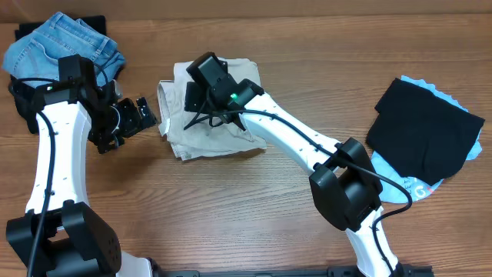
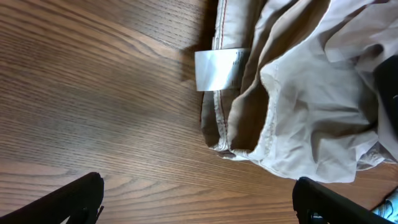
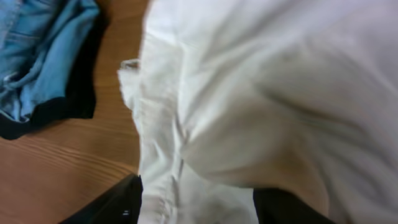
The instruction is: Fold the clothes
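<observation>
Our left tool (image 2: pixel 199 194) spread wide beside the bunched trousers (image 1: pixel 198 142), our right tool (image 3: pixel 199 204) above them, tips clear of the cloth, its jaws opening

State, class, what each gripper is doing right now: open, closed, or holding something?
Left gripper: open, holding nothing.
Right gripper: opening; the trousers lie below its jaws.

White arms (image 1: pixel 54 146), black joints (image 1: pixel 346 192), black cables (image 1: pixel 304 132)
</observation>
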Robot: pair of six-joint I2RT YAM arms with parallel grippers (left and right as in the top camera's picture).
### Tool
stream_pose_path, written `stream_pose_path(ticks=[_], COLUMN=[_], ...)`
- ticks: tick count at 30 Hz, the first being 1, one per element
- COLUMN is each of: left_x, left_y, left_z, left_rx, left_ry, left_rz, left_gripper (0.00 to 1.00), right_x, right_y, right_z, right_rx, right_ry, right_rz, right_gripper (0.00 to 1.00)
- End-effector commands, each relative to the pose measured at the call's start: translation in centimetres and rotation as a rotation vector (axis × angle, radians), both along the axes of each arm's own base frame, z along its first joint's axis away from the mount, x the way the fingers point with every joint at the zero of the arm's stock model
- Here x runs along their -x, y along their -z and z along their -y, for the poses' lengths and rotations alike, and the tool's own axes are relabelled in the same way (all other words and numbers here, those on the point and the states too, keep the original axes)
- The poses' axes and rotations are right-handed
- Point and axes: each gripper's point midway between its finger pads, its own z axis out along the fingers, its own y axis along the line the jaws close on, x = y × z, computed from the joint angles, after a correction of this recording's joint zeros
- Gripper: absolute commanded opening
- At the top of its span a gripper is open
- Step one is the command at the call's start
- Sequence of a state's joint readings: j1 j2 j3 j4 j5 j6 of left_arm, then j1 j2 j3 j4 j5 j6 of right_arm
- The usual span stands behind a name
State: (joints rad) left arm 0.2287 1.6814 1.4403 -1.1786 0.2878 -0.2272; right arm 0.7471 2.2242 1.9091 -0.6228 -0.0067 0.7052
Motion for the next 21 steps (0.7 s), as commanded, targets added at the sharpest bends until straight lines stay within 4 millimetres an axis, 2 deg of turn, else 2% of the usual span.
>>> stream_pose_path(ticks=[1,3,6,7,10,12,14,16,19,20,21], left_x=[0.0,0.0,-0.3,-0.4,-0.3,-0.1,-0.1,-0.1,0.0,0.0,0.0], left_y=[-0.3,-0.3,-0.3,-0.3,-0.3,-0.3,-0.3,-0.3,-0.3,-0.3,-0.3], left_z=[0.2,0.1,0.1,0.1,0.1,0.1,0.1,0.1,0.2,0.2,0.2], left_rx=[-0.015,-0.015,-0.018,-0.018,-0.016,-0.015,-0.015,-0.014,-0.014,-0.014,-0.014], left_ry=[0.035,0.035,0.034,0.034,0.030,0.031,0.031,0.030,0.031,0.031,0.031], left_rz=[0.016,0.016,0.029,0.031,0.027,0.021,0.019,0.017,0.015,0.015,0.015], left_gripper=[1.00,1.00,1.00,1.00,1.00,1.00,1.00,1.00,1.00,1.00,1.00], right_x=[0.1,-0.2,0.2,0.4,1.0,1.1,1.9,1.5,0.7,0.5,0.3], right_y=[-3.0,-2.5,-2.6,-2.9,-4.2,-4.1,-3.1,-2.8,-1.4,-1.2,-1.1], right_z=[-0.7,2.1,5.3,5.9,5.6,4.8,3.4,3.2,3.0,2.8,2.6], right_rx=[0.234,0.535,0.872,0.948,1.104,1.085,1.022,1.009,0.986,0.983,0.977], right_ry=[-0.338,-0.373,-0.428,-0.432,-0.471,-0.519,-0.628,-0.632,-0.633,-0.628,-0.621], right_rz=[0.301,0.390,0.435,0.448,0.520,0.533,0.524,0.528,0.518,0.522,0.530], right_gripper=[0.69,0.77,0.79,0.80,0.85,0.93,0.96,0.96,0.96,0.95,0.89])
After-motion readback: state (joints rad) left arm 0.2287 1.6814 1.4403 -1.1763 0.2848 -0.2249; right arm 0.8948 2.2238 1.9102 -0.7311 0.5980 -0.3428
